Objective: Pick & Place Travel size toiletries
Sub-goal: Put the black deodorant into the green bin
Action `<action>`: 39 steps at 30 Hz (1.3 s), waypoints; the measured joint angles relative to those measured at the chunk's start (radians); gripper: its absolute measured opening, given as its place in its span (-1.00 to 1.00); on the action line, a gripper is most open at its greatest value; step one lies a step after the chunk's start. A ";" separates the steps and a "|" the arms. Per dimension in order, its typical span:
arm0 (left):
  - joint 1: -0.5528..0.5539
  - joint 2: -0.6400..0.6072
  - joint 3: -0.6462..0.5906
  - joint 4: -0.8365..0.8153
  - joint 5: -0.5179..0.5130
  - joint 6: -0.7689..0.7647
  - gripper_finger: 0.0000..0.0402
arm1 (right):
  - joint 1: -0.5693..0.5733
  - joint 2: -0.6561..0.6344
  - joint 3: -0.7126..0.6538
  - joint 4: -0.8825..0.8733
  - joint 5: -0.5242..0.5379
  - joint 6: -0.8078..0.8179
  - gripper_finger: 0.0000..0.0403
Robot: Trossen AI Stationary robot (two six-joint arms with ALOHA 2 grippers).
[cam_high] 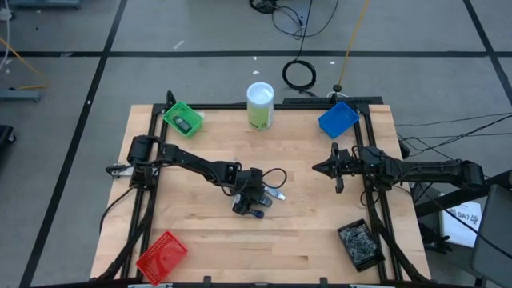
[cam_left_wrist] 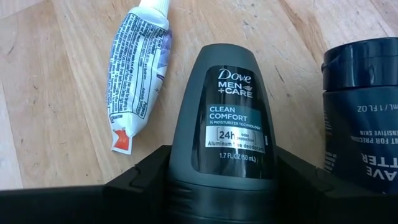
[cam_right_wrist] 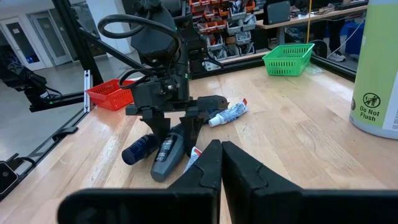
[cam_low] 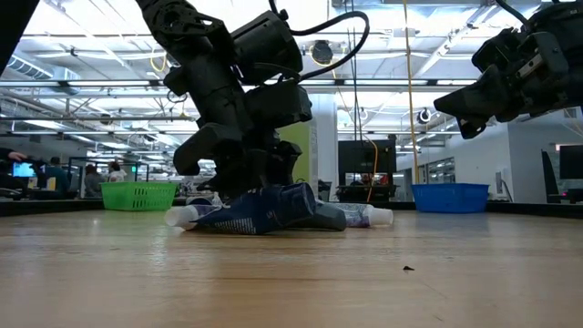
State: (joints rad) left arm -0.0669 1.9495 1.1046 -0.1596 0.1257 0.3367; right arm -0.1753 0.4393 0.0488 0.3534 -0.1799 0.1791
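Note:
A small pile of travel size toiletries (cam_high: 260,204) lies at the table's middle. It holds a dark grey Dove deodorant bottle (cam_left_wrist: 227,106), a white-and-blue tube (cam_left_wrist: 138,68) and a dark blue bottle (cam_left_wrist: 360,112), all lying on the wood. My left gripper (cam_left_wrist: 224,168) slants down over the pile (cam_right_wrist: 172,127), its fingers closed on the grey bottle. Another tube (cam_right_wrist: 229,114) lies just behind. My right gripper (cam_high: 318,168) hangs shut above the table's right side, touching nothing. My left gripper has the grey deodorant bottle between its two fingers, one on each long side (cam_left_wrist: 177,168), at the end away from the bottle's rounded tip. The fingers come slanting down from the table's left side and lie across the bottle. The bottle lies flat on the table, label up.
A green bin (cam_high: 183,118) stands far left, a blue bin (cam_high: 338,118) far right, a red bin (cam_high: 162,254) near left. A tall white-and-green canister (cam_high: 260,106) stands at the far edge, and a dark tray of small parts (cam_high: 360,242) near right.

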 joint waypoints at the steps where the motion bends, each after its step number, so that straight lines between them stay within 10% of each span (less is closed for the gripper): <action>1: 0.000 0.000 0.000 0.000 0.000 0.000 0.03 | 0.000 0.000 0.000 0.000 0.000 0.000 -1.00; 39: 0.002 -0.363 -0.001 -0.114 0.001 -0.049 -0.02 | 0.000 0.003 0.000 -0.001 0.000 0.000 -1.00</action>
State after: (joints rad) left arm -0.0647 1.5861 1.1034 -0.2732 0.1270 0.2878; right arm -0.1752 0.4419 0.0486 0.3524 -0.1799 0.1791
